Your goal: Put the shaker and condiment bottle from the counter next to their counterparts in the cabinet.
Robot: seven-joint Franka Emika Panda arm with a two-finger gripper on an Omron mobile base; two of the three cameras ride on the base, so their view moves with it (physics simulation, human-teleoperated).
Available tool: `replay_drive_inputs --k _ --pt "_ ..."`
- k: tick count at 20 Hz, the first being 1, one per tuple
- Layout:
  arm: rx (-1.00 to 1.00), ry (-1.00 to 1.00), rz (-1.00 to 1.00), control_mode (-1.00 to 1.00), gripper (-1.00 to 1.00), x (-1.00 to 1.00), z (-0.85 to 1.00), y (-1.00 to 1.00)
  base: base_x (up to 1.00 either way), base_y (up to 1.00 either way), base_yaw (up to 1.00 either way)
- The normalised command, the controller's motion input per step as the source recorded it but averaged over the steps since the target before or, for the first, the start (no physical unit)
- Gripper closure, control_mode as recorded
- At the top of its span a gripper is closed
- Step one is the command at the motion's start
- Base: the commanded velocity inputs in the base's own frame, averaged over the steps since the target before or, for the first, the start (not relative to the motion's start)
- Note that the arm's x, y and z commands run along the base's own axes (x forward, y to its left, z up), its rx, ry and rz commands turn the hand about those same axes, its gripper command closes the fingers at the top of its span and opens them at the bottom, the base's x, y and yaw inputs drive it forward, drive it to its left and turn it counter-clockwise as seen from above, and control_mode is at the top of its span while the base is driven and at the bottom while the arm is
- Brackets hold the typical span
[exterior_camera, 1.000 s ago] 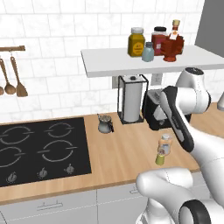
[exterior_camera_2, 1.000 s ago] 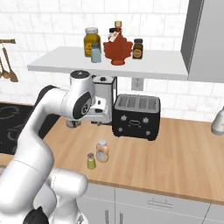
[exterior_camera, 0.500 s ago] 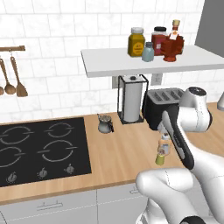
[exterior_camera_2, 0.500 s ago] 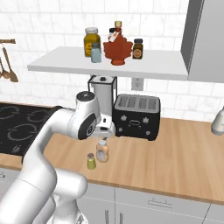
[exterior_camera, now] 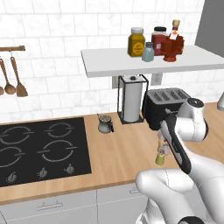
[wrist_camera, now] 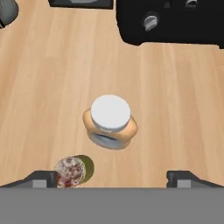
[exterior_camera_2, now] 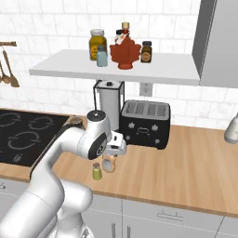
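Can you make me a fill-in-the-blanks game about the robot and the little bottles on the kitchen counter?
1. The end effector hangs above the condiment bottle with its jaws ____.
2. The bottle's round cap is ____ in colour.
3. The tiny shaker stands on the wooden ____.
4. The black toaster stands under the white ____.

Missing words: open; white; counter; cabinet

The wooden bench (exterior_camera: 113, 162) carries an inset black hob (exterior_camera: 39, 151). Right of the hob stand a small metal jug (exterior_camera: 104, 124), a paper-towel holder (exterior_camera: 131, 98) and a black toaster (exterior_camera: 165, 105). In front of the toaster stand the condiment bottle (wrist_camera: 110, 122) and the shaker (wrist_camera: 72, 170), just apart. The white wall shelf (exterior_camera: 148, 63) above the toaster holds a yellow jar (exterior_camera: 136, 42), a pale blue-grey shaker (exterior_camera: 148, 51), a red jar (exterior_camera: 159, 40) and a red bottle (exterior_camera: 174, 43)
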Motion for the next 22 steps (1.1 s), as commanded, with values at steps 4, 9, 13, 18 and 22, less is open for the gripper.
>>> replay_drive_inputs --k 4,9,13,18,22 --pt "0.00 0.00 -0.10 -1.00 -1.00 0.49 -0.14 0.00 0.00 0.00 0.00" --pt "0.00 0.00 -0.07 -1.00 -1.00 0.32 -0.07 0.00 0.00 0.00 0.00" --pt "0.00 0.00 0.00 -1.00 -1.00 0.01 -0.09 0.00 0.00 0.00 0.00" --pt "0.00 0.00 0.00 -1.00 -1.00 0.11 -0.19 0.00 0.00 0.00 0.00" --pt "0.00 0.00 -0.01 -1.00 -1.00 0.25 -0.14 -0.01 0.00 0.00 0.00"
